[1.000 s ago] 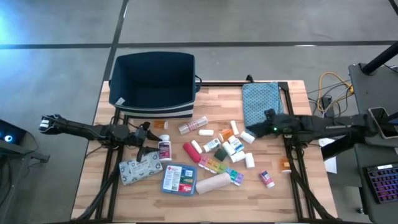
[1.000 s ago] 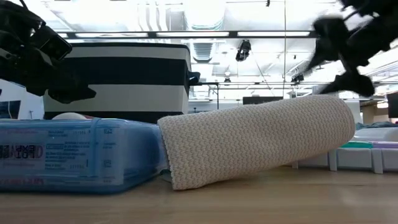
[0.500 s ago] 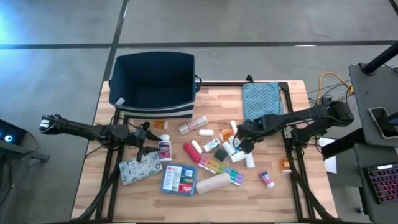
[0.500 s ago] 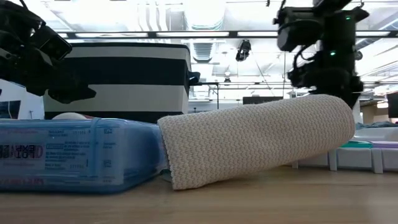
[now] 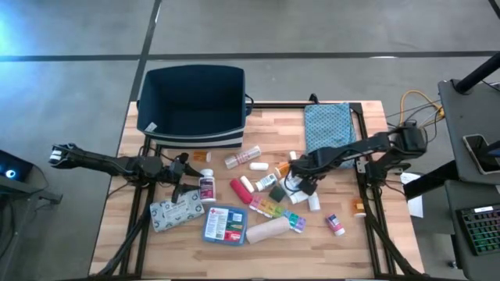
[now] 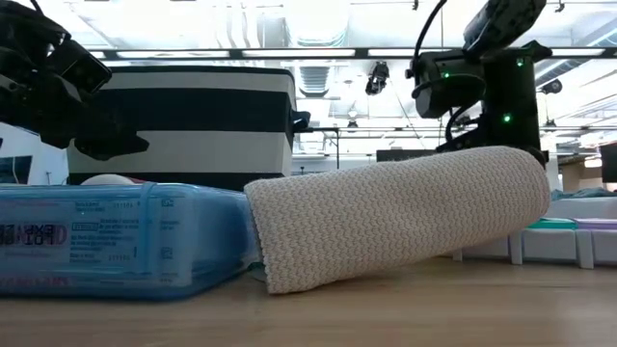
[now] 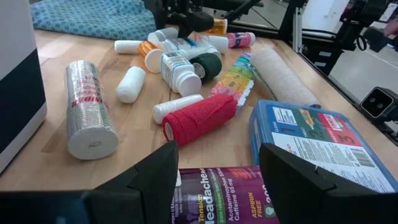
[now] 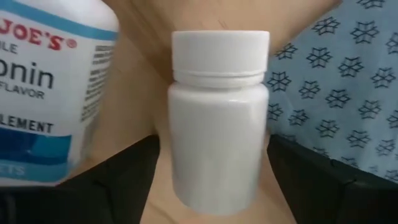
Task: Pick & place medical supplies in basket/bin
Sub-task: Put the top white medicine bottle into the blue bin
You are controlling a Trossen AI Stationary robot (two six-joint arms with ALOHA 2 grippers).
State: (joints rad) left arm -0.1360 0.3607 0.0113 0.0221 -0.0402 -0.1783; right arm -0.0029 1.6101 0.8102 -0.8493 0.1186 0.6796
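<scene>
The medical supplies lie scattered mid-table: a beige bandage roll (image 5: 268, 231), a blue-red box (image 5: 225, 224), a grey packet (image 5: 175, 212), a rainbow pill organizer (image 5: 277, 212) and several small bottles. The navy bin (image 5: 195, 101) stands at the far left. My right gripper (image 5: 301, 178) is down in the pile and open. Its fingers (image 8: 124, 180) stand on either side of a white pill bottle (image 8: 217, 118), which lies on its side on the wood. My left gripper (image 5: 187, 178) waits open over a purple-labelled bottle (image 7: 217, 193).
The teal patterned pouch (image 5: 328, 129) lies just beyond the white bottle. A larger bottle with a blue label (image 8: 50, 74) lies close beside it. A red wrap roll (image 7: 199, 115) and a clear-wrapped roll (image 7: 87, 106) lie between the two grippers. Bare wood shows along the near edge.
My right gripper has shifted slightly toward the table's near edge. It has tipped to point downward and come down into the pile of supplies, over the white bottle. The left arm and the supplies have kept still.
</scene>
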